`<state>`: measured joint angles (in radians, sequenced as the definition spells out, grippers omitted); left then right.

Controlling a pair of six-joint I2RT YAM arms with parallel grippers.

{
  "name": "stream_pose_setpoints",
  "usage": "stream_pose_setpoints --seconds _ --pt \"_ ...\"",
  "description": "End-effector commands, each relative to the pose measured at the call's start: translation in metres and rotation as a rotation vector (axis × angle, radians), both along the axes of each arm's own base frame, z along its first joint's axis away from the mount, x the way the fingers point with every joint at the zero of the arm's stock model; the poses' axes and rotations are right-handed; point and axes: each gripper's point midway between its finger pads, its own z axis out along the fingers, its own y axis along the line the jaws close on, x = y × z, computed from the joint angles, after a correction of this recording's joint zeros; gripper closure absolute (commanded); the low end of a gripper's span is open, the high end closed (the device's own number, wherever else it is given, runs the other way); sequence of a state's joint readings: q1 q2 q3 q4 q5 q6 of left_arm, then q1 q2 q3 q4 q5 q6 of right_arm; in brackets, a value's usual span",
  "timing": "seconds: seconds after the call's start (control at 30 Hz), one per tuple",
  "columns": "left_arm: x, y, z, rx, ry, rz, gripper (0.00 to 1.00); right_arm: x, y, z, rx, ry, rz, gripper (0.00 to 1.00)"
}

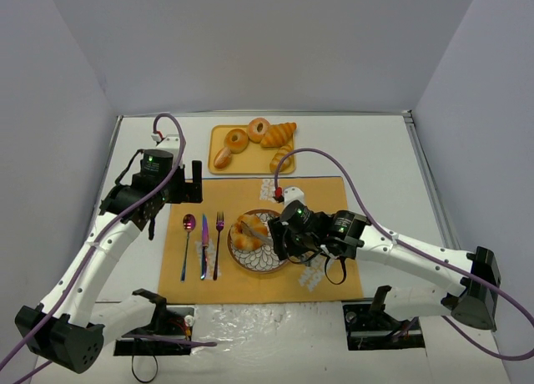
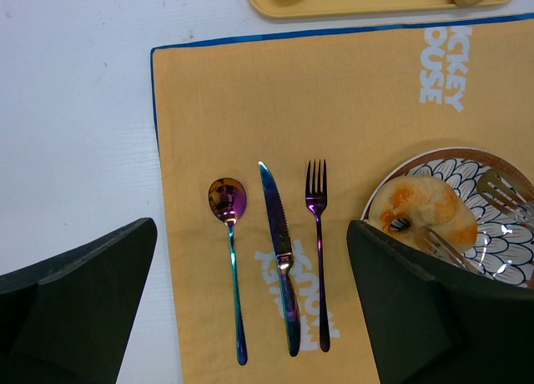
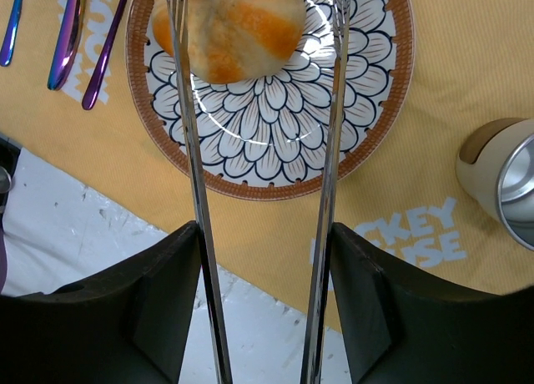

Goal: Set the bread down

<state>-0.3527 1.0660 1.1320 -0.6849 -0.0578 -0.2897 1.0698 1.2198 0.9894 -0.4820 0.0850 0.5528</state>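
Observation:
A golden bread roll (image 1: 248, 232) lies on the flower-patterned plate (image 1: 269, 265) in the middle of the orange placemat. My right gripper (image 1: 288, 234) is shut on a pair of metal tongs (image 3: 193, 150). The tong arms stand spread, one over the bread (image 3: 238, 29) and the other beside it, over the plate (image 3: 275, 117). I cannot tell whether their tips still touch it. My left gripper (image 2: 250, 225) hangs open and empty above the cutlery, with the bread (image 2: 421, 209) at its right.
A yellow tray (image 1: 219, 133) with several pastries sits behind the placemat (image 1: 325, 192). A spoon (image 2: 227, 202), knife (image 2: 275, 234) and fork (image 2: 317, 209) lie left of the plate. A cream cup (image 3: 501, 179) stands to the plate's right.

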Motion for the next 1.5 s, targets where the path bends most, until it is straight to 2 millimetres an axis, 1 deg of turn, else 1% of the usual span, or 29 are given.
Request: stream_pose_setpoints --seconds 0.0,0.13,0.23,0.33,0.4,0.5,0.53,0.57,0.63,0.73,0.83,0.9,1.0,1.07,1.13,1.17,1.3,1.33,1.4,1.47 --pt "0.006 0.000 0.014 -0.004 -0.053 0.006 0.04 0.014 0.005 0.028 0.054 -0.085 -0.051 0.43" --pt "0.006 0.000 0.014 -0.004 -0.053 0.006 0.04 0.024 0.004 0.045 0.062 -0.136 -0.086 0.43" --pt "0.006 0.000 0.014 -0.004 -0.053 0.006 0.04 0.032 0.007 0.057 0.069 -0.170 -0.095 0.43" --pt "0.007 0.000 0.013 -0.003 -0.052 0.007 0.04 0.047 0.007 0.062 0.045 -0.211 -0.131 0.43" --pt "0.007 0.000 0.014 -0.003 -0.053 0.007 0.04 0.063 0.002 0.067 0.034 -0.233 -0.173 0.43" --pt "0.006 0.000 0.014 -0.005 -0.054 0.005 0.04 0.088 -0.009 0.065 -0.002 -0.247 -0.238 0.43" --pt "0.006 -0.001 0.014 -0.006 -0.054 0.005 0.04 0.099 -0.014 0.069 -0.003 -0.261 -0.268 0.43" --pt "0.006 -0.001 0.015 -0.006 -0.056 0.005 0.04 0.113 -0.020 0.072 -0.009 -0.276 -0.307 0.44" --pt "0.006 -0.001 0.015 -0.008 -0.055 0.005 0.04 0.134 -0.029 0.072 -0.027 -0.296 -0.361 0.44" --pt "0.006 -0.001 0.015 -0.010 -0.055 0.003 0.04 0.160 -0.033 0.072 -0.049 -0.311 -0.406 0.44" --pt "0.006 -0.002 0.014 -0.012 -0.053 0.000 0.04 0.182 -0.031 0.079 -0.033 -0.328 -0.429 0.44" --pt "0.006 -0.002 0.015 -0.013 -0.054 -0.001 0.04 0.202 -0.034 0.072 -0.053 -0.318 -0.452 0.44" --pt "0.006 -0.002 0.015 -0.013 -0.056 0.000 0.04 0.222 -0.033 0.075 -0.040 -0.321 -0.469 0.45" --pt "0.006 -0.002 0.015 -0.013 -0.056 0.000 0.04 0.230 -0.032 0.067 -0.050 -0.307 -0.473 0.45" --pt "0.006 -0.002 0.016 -0.014 -0.057 0.000 0.04 0.240 -0.029 0.065 -0.048 -0.301 -0.476 0.45" --pt "0.006 -0.002 0.016 -0.014 -0.057 -0.001 0.04 0.246 -0.028 0.059 -0.050 -0.288 -0.475 0.45" --pt "0.005 -0.002 0.015 -0.014 -0.057 -0.001 0.04 0.259 -0.023 0.047 -0.053 -0.263 -0.470 0.46" --pt "0.006 -0.002 0.015 -0.014 -0.057 -0.001 0.04 0.261 -0.021 0.040 -0.060 -0.251 -0.465 0.46" --pt "0.006 -0.002 0.015 -0.014 -0.057 0.000 0.04 0.264 -0.018 0.034 -0.054 -0.242 -0.457 0.47" --pt "0.006 -0.002 0.015 -0.014 -0.057 -0.001 0.04 0.268 -0.014 0.022 -0.053 -0.223 -0.447 0.47"
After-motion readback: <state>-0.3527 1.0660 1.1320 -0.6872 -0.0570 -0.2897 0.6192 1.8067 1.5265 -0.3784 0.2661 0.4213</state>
